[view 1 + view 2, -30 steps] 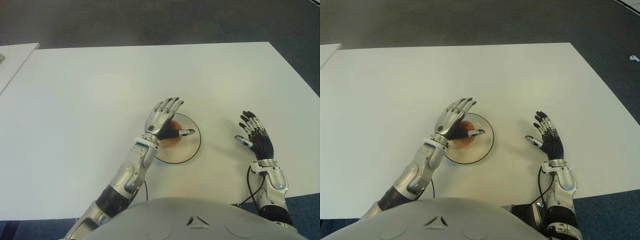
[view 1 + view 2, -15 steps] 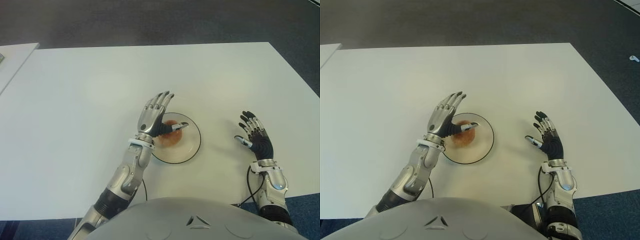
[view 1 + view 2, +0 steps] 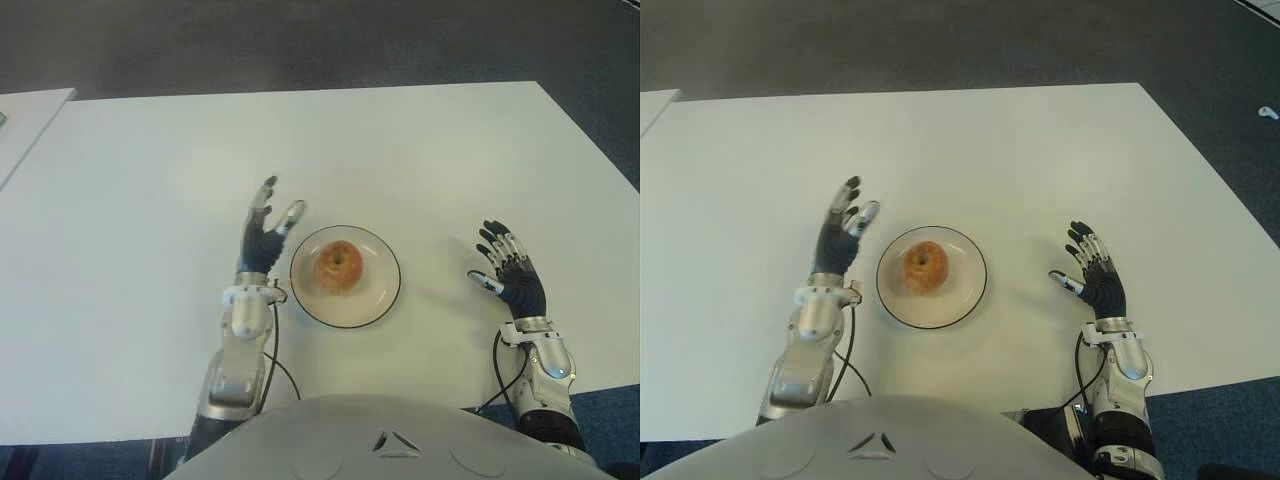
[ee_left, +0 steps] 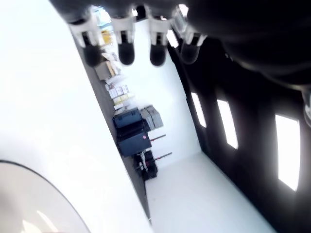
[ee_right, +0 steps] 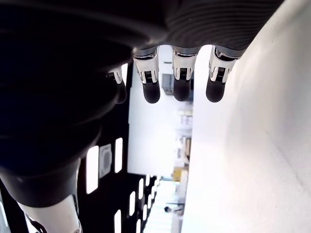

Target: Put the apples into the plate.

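Apple [image 3: 338, 267] sits stem-up in the middle of the plate [image 3: 384, 301], touching nothing else. No other apple in view, so the placing looks done. Left hand [image 3: 264, 232] is just beside the plate on its left, fingers spread and straight, holding nothing; it is clearly the nearer hand. Right hand [image 3: 508, 275] is well apart on the plate's right, fingers spread, empty. Table [image 3: 150, 180] is white. Apple is round, no long axis to line up.
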Available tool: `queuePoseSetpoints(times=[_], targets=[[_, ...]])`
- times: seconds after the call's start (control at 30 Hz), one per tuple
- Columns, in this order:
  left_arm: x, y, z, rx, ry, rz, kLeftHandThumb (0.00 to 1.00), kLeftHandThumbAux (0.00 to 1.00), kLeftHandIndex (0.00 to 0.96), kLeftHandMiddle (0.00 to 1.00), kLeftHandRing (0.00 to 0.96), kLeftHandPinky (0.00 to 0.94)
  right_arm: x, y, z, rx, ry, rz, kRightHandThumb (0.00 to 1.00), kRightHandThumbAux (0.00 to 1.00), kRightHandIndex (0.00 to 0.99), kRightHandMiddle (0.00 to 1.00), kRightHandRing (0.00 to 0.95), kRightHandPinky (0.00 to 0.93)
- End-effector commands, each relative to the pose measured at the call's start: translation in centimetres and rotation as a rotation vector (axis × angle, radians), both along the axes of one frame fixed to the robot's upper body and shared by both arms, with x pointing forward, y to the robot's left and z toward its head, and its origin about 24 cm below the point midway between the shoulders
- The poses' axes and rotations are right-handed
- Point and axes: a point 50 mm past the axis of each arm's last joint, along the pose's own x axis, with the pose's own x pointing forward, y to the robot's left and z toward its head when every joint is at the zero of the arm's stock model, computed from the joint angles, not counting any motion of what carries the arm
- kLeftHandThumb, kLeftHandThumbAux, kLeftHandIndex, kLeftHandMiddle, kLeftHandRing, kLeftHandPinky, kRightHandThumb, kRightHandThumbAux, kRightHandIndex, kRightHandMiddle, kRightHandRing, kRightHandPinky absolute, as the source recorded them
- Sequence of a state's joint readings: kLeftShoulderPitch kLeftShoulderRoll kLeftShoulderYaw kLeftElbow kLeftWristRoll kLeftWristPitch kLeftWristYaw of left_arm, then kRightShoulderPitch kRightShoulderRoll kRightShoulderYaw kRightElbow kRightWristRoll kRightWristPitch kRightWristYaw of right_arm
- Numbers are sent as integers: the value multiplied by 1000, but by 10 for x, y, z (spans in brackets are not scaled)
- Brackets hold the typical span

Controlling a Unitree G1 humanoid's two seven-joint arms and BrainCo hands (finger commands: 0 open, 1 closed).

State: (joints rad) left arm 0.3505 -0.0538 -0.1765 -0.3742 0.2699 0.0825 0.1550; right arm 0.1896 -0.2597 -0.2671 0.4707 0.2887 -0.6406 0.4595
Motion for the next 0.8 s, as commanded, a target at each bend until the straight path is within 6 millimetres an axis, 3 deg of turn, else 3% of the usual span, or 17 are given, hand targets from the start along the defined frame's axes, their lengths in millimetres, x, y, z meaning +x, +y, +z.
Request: queuePoseSetpoints(times=[0.03, 0.33, 0.53, 0.8], targets=[[-44, 21, -23, -169, 103, 164, 5, 250, 89, 0, 0, 0, -34, 23, -45, 116, 233, -19, 45, 772, 6, 0, 0, 0], [-67, 27, -24, 21, 77, 152, 0, 231, 143, 0, 0, 0, -35, 25, -44, 118, 227, -20, 53, 771, 7, 0, 0, 0], [-92, 27, -42, 111, 55, 97, 0, 321, 94, 0, 0, 4, -34, 25, -42, 119, 214, -18, 60, 770, 8, 0, 0, 0], [-95, 25, -46, 156, 42, 82, 9, 387, 50, 12, 0, 27, -33, 26, -41, 126, 211, -13, 65, 760, 8, 0, 0, 0]])
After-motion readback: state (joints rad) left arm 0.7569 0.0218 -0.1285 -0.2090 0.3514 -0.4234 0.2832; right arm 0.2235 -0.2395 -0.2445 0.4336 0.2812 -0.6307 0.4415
